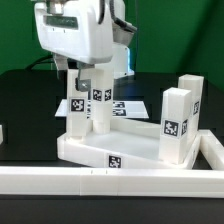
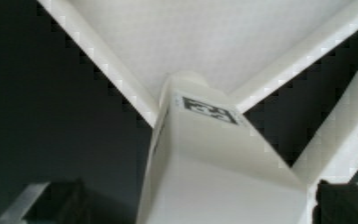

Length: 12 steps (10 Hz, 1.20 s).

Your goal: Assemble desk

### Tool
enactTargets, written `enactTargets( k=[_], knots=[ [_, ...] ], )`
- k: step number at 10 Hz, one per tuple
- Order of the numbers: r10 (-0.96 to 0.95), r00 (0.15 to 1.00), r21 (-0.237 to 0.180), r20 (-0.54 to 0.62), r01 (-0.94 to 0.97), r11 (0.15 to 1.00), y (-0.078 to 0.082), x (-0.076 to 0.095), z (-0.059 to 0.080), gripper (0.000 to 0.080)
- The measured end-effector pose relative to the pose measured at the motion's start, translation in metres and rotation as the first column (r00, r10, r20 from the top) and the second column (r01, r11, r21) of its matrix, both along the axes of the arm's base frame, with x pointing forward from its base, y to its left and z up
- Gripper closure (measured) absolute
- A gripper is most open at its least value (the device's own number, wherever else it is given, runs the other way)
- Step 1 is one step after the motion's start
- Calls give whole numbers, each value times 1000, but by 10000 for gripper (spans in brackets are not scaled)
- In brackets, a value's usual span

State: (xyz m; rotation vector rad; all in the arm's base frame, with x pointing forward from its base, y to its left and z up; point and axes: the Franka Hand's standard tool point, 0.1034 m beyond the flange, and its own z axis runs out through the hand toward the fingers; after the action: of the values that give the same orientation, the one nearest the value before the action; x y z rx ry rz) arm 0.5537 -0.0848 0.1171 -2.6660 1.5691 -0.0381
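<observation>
The desk's white slab (image 1: 120, 145) lies flat on the black table, rim up. Two square white legs (image 1: 176, 125) stand at its corners on the exterior view's right. Two more legs stand at the left; one (image 1: 75, 108) stands free. My gripper (image 1: 90, 78) is opening at the other leg (image 1: 98, 108), which stands upright at the slab's far left corner. In the wrist view this leg (image 2: 220, 160) fills the space between my dark fingers (image 2: 30, 205), its tagged end at the slab's rim corner (image 2: 140, 80). Whether it sits in the socket is hidden.
A long white rail (image 1: 100, 182) runs along the front, bending back at the exterior view's right (image 1: 212, 150). The marker board (image 1: 128, 106) lies on the table behind the slab. The arm's white body (image 1: 75, 30) hangs above the left legs.
</observation>
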Motion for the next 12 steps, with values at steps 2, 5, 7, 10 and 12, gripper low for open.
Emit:
enactTargets(
  k=[2, 5, 7, 10, 12],
  knots=[
    [209, 978, -12, 3, -209, 978, 4, 1, 0, 153],
    [487, 873, -32, -3, -487, 873, 6, 1, -1, 150],
    [641, 767, -46, -14, -641, 766, 5, 0, -1, 150],
    [790, 613, -54, -28, -790, 611, 4, 0, -1, 150],
    [861, 508, -57, -32, -861, 506, 4, 0, -1, 150]
  ],
)
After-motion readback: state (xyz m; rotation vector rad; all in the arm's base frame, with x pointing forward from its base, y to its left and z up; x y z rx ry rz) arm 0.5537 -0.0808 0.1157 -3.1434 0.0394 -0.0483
